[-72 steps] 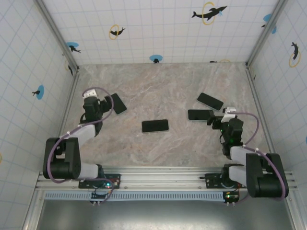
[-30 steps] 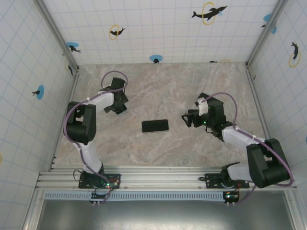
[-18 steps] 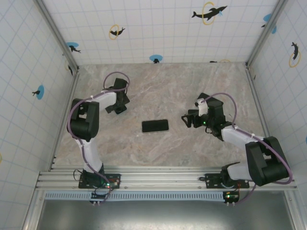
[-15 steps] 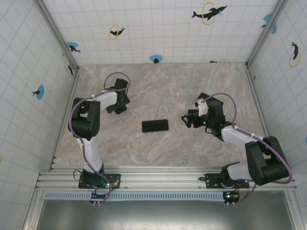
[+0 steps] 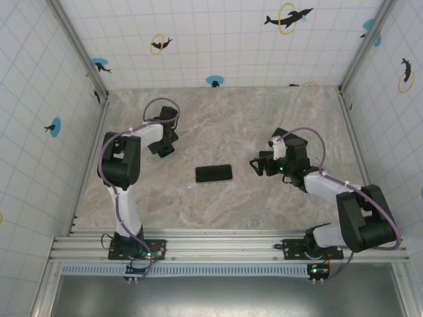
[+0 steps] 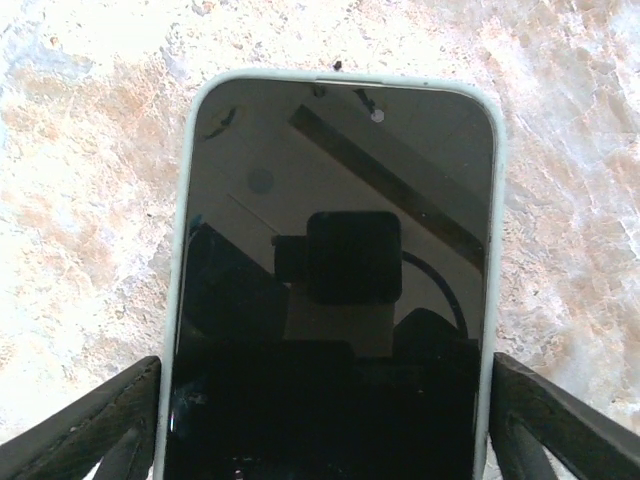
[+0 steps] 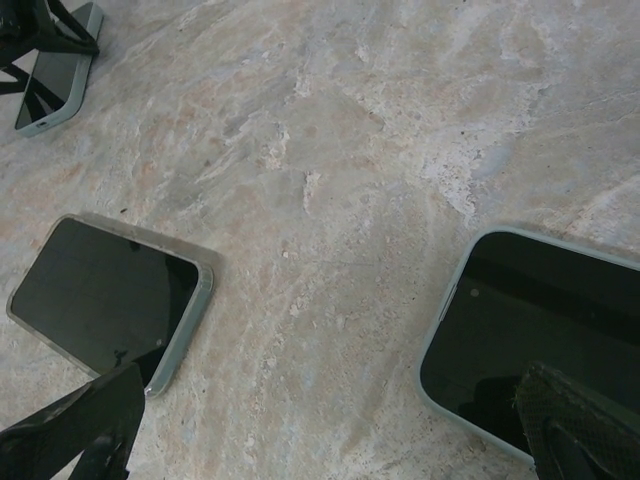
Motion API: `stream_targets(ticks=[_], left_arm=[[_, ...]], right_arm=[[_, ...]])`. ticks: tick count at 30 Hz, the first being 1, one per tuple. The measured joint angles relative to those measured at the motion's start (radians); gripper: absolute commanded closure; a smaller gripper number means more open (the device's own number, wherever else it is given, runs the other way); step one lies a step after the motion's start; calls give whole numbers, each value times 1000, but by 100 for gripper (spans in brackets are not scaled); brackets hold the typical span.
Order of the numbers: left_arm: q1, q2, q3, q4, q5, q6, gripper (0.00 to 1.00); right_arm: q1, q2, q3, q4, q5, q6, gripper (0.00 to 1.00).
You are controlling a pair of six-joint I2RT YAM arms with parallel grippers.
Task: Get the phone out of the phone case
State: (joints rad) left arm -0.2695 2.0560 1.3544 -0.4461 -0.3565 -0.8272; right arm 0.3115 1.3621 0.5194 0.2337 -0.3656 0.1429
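Cased phone (image 7: 105, 300) on table (image 7: 350, 150), second phone (image 7: 540, 330) right

- Your left arm (image 5: 121, 165) and right arm (image 5: 360, 214) are built of bulky black joints and pale grey links.
- A purple cable (image 5: 162, 100) loops along each arm.
- Your fingers (image 6: 95, 420) are matte black wedges with triangular cut-outs.
- Each base (image 5: 135, 249) is black and carries small lit indicators.

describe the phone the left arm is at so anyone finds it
On the marble table, go to the left side. The pale-cased phone lies screen up there, black fingers either side of it, unlike the lone centre phone.
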Motion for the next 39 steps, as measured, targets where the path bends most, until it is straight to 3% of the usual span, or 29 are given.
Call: stream_targets(ticks=[7,19,25,32,39], left_arm=[[0,-1,0,-1,1,-1,38],[-31,-140,-16,-33,60,15,38],[-123,-244,-19,-36,63,9,37],[-288,-296,-37,2,111,-20,37],[-375,-299,-37,18,121,-46,37]], right_arm=[[-11,0,10,39,-77,84,2],[38,29,19,201,-176,310,2],[101,87,45,270,-182,423,0],[191,175,142,349,-176,545,6],[242,279,226,398,-174,618,24]])
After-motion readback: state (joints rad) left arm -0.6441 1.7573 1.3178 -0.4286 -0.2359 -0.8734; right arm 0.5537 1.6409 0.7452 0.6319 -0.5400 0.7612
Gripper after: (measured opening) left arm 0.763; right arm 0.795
